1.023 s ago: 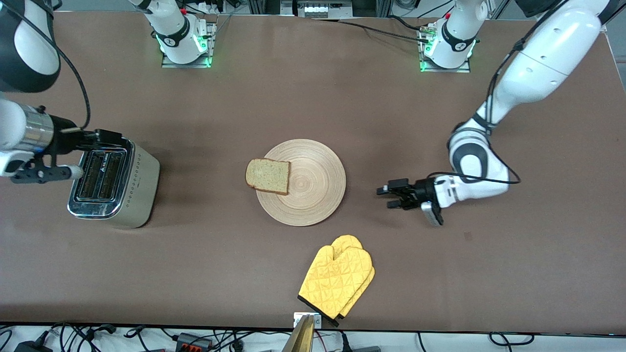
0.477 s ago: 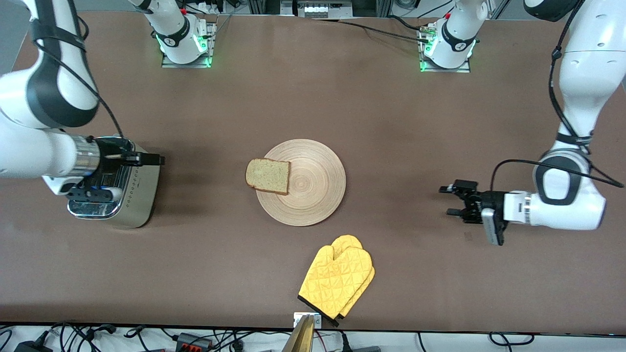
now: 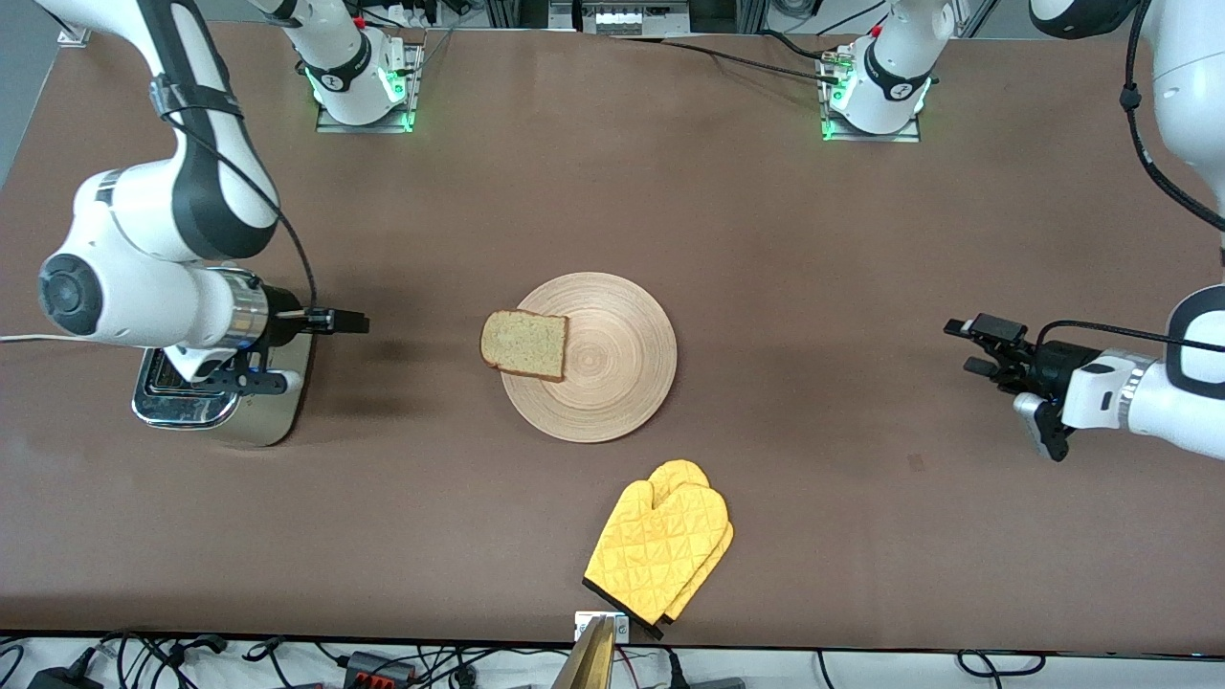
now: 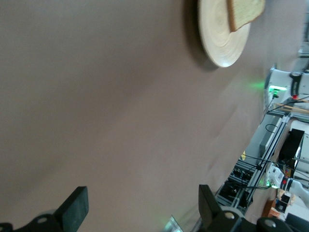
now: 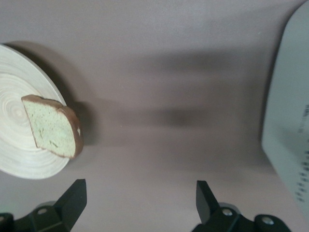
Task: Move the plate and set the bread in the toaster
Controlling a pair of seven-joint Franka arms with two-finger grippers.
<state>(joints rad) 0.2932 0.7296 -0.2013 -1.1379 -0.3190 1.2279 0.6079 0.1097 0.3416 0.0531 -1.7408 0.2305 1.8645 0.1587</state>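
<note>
Cables and power strips (image 3: 383,660) run along the table edge nearest the front camera, just off the brown table (image 3: 813,536). Nearest on that matte surface lies a pair of yellow quilted oven mitts (image 3: 660,550). Farther from the camera, near the table's middle, sits the plate (image 3: 612,368), round pale wood with ring grooves. The bread (image 3: 524,344) rests on the plate's rim toward the right arm's end, one crust edge overhanging the table. The toaster (image 3: 273,402) stands at the right arm's end, level with the plate and well apart from it. Farthest off are the two arm bases with green lights (image 3: 364,96), and a frame with more wiring above them.

The right arm bends down from its base, forearm level, so the right gripper (image 3: 349,322) hovers just beside the toaster's top edge, pointing mostly down at the table. Its wrist view shows its fingers (image 5: 72,198) spread wide with nothing between them. The left arm enters from the view's edge, elbow cut off; the left gripper (image 3: 976,346) hangs over bare table toward the left arm's end, fingers (image 4: 75,208) wide apart and empty.

The right arm's wrist covers most of the toaster's chrome top, so its slots are largely hidden.
</note>
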